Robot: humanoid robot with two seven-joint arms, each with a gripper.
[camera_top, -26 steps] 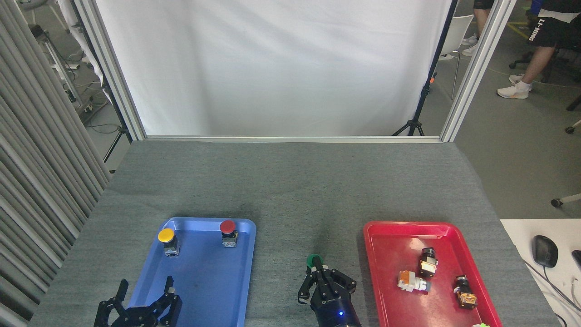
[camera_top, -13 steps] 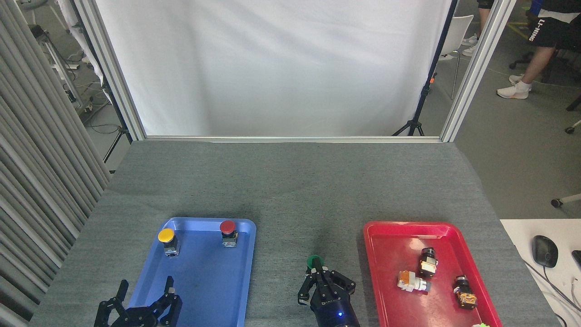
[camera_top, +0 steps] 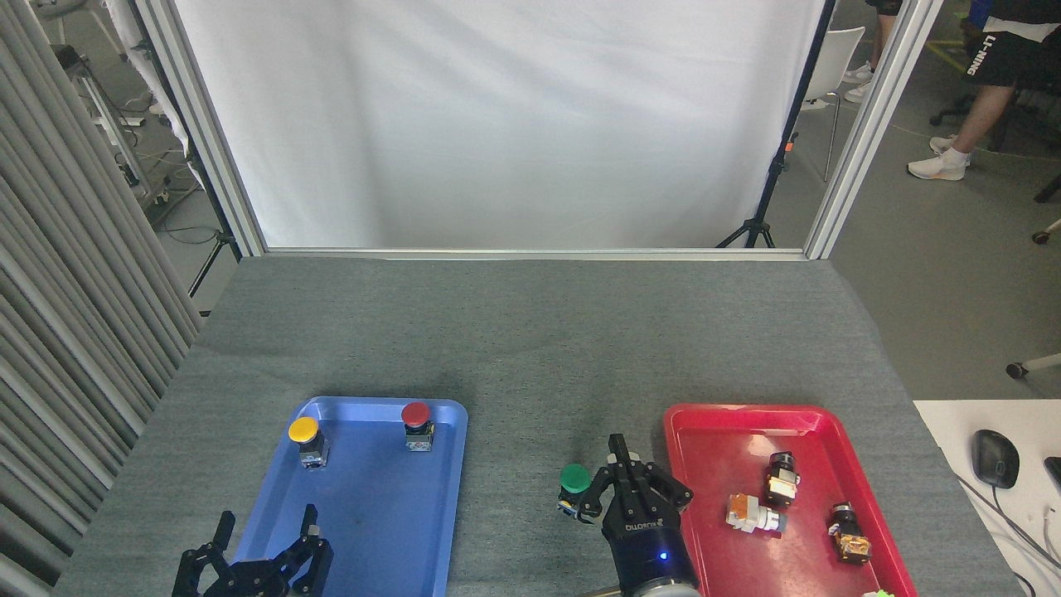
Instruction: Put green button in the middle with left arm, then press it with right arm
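the grey table cloth [camera_top: 530, 348] carries two trays: one blue tray [camera_top: 365, 514] at left, one red tray [camera_top: 746, 431] at right. the right gripper [camera_top: 617, 464] sits between them, fingers closed together, grasping nothing. the left gripper [camera_top: 264, 543] is spread wide, empty. the green button [camera_top: 574, 487] stands upright on the cloth, just left of the right gripper. one yellow button [camera_top: 305, 439] and one red button [camera_top: 417, 424] stand in the blue tray.

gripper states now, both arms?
Left gripper: open, holding nothing.
Right gripper: fingers together, holding nothing, beside the green button.
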